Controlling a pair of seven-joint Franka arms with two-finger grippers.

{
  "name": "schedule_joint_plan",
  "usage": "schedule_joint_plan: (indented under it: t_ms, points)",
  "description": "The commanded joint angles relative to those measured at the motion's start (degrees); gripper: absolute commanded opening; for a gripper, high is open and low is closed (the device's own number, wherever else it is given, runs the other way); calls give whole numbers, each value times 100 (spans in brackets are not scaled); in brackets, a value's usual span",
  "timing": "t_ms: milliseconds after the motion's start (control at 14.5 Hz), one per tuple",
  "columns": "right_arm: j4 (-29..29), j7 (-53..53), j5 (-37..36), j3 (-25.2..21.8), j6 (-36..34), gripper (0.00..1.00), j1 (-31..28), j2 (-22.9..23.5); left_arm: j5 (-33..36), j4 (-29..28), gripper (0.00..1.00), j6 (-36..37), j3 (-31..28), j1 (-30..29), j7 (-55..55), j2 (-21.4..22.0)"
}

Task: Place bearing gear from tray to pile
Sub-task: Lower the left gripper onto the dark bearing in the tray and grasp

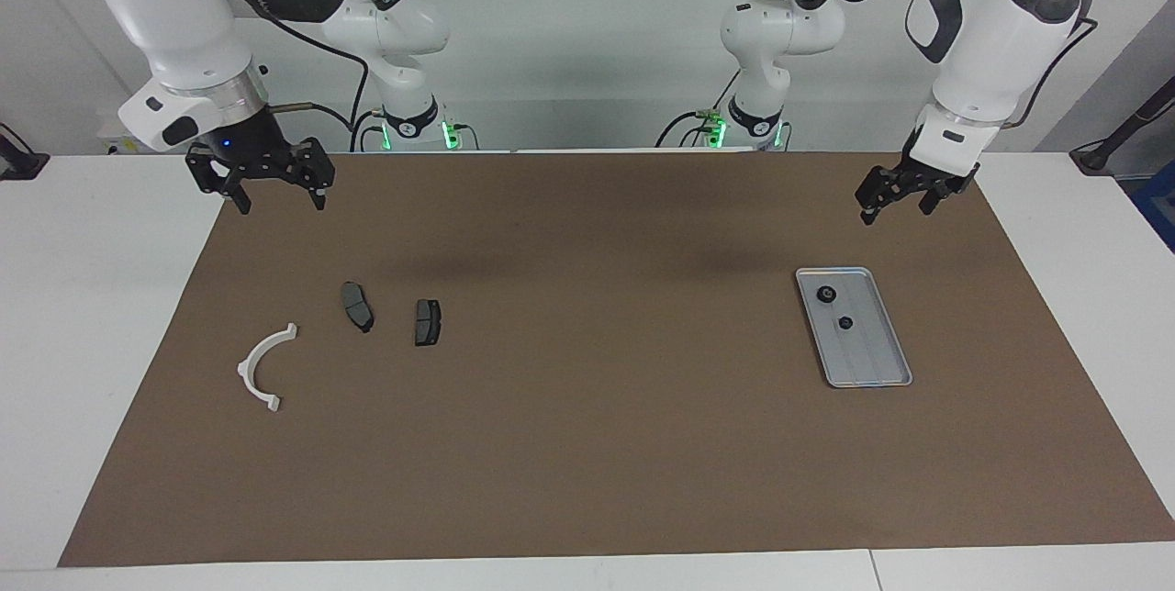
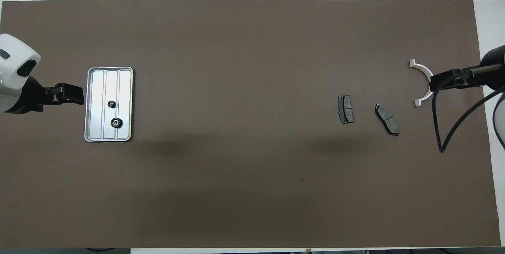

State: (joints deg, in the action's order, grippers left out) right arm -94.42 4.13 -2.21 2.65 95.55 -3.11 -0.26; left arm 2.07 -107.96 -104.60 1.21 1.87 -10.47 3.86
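Observation:
The silver tray (image 1: 874, 363) (image 2: 98, 88) lies on the brown mat toward the left arm's end. Two dark bearing gears rest in it: a larger one (image 1: 826, 295) (image 2: 116, 122) and a smaller one (image 1: 845, 323) (image 2: 112, 104). The pile lies toward the right arm's end: a white half-ring bracket (image 1: 246, 363) (image 2: 422, 68) and two dark pads (image 1: 357, 306) (image 1: 427, 322) (image 2: 345, 109) (image 2: 387, 118). My left gripper (image 1: 898, 207) (image 2: 75, 95) hangs open over the mat just beside the tray, empty. My right gripper (image 1: 281, 202) (image 2: 434, 81) waits open and empty, over the bracket in the overhead view.
The brown mat (image 1: 597, 444) covers most of the white table (image 1: 92, 297). A black cable (image 2: 444, 135) loops down from the right arm over the mat's edge.

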Motion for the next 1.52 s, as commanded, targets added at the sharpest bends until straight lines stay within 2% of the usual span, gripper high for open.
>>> schedule_joint_plan:
  t_ms: [0, 415, 484, 553, 830, 1037, 1314, 1452]
  points:
    - [-129, 97, 116, 7, 140, 100, -49, -106, -13, -199, 100, -332, 45, 6, -786, -243]
    - [-138, 88, 116, 7, 131, 100, -49, -106, -13, -1287, 100, -1868, 45, -82, -1247, -500]
    - [-138, 88, 116, 7, 122, 100, -32, -114, -13, -1437, 96, -2036, 45, -99, -1247, -509]
    - [-138, 79, 116, 16, 105, 100, -23, -115, -13, -1490, 87, -2046, 45, -117, -1247, -578]
    - [-155, 106, 124, 7, 131, 100, -93, -115, -13, -1745, 78, -2300, 45, -126, -1159, -667]
    - [-164, 123, 124, 7, 131, 100, -102, -115, -4, -2000, 78, -2616, 45, -108, -1097, -737]
    - [-190, 97, 124, 7, 149, 100, -85, -132, -4, -2062, 77, -2943, 45, -161, -836, -1018]
    - [-190, 106, 124, 7, 140, 100, -67, -132, -4, -2062, 73, -3057, 45, -275, -597, -1115]
